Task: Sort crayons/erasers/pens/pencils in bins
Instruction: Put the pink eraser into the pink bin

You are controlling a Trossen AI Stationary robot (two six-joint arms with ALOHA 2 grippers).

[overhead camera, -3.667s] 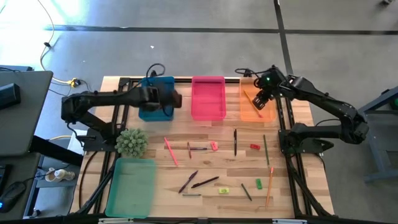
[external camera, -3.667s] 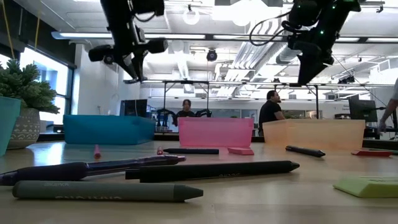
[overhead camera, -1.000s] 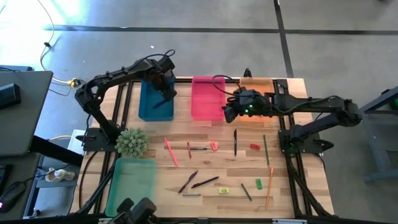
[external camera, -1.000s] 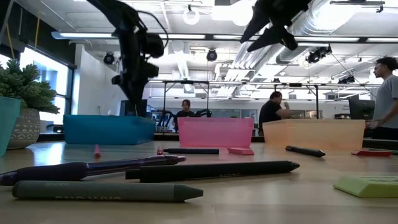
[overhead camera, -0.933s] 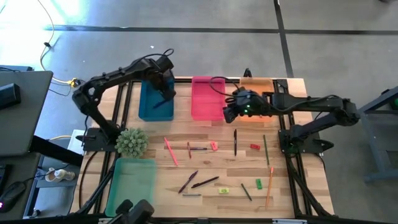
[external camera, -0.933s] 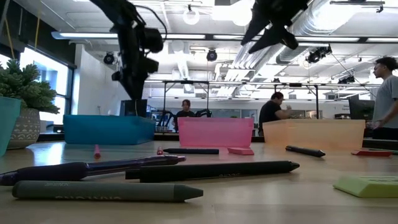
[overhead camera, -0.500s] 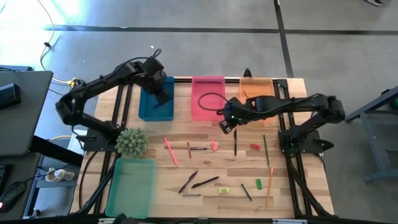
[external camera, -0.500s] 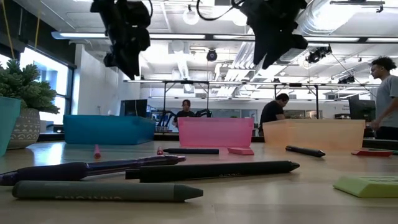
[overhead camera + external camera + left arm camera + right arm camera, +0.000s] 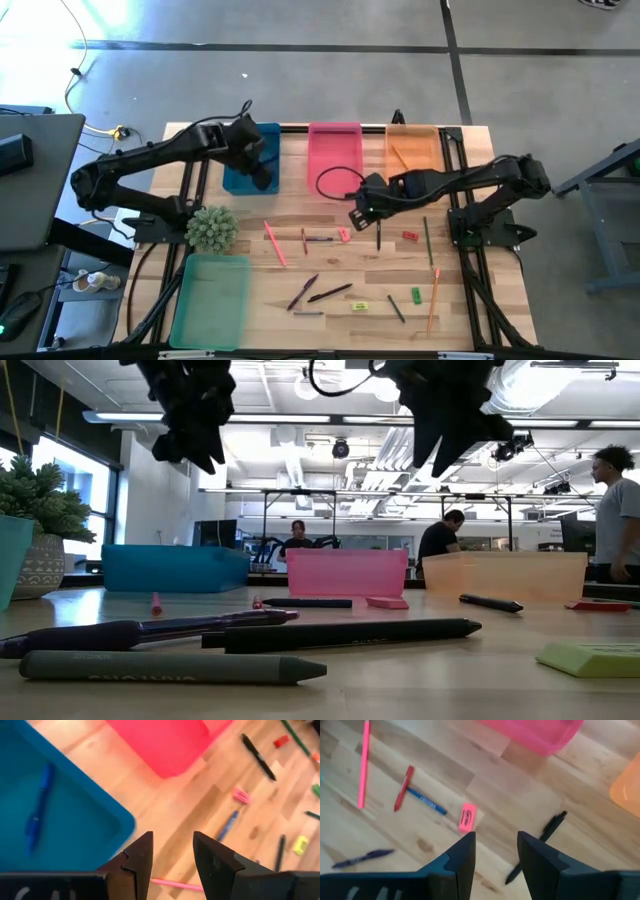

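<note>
Left hand (image 9: pixel 170 855) open and empty, above the blue bin's (image 9: pixel 238 178) near corner, one blue pen (image 9: pixel 37 815) inside. Right hand (image 9: pixel 495 852) open, empty, over bare worktop (image 9: pixel 470 300) between pink eraser (image 9: pixel 467 817) and black pen (image 9: pixel 540 842). Potted plant (image 9: pixel 211 228) crowding the green bin (image 9: pixel 210 300). Pencils, pens, erasers scattered toward the near edge.

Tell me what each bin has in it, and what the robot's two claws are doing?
Blue bin: one blue pen inside.
Pink bin: nothing inside.
Orange bin: one orange pencil inside.
Green bin: nothing inside.
Left gripper: open, holding nothing, over the blue bin's corner.
Right gripper: open, holding nothing, between the pink eraser and black pen, above bare worktop.
</note>
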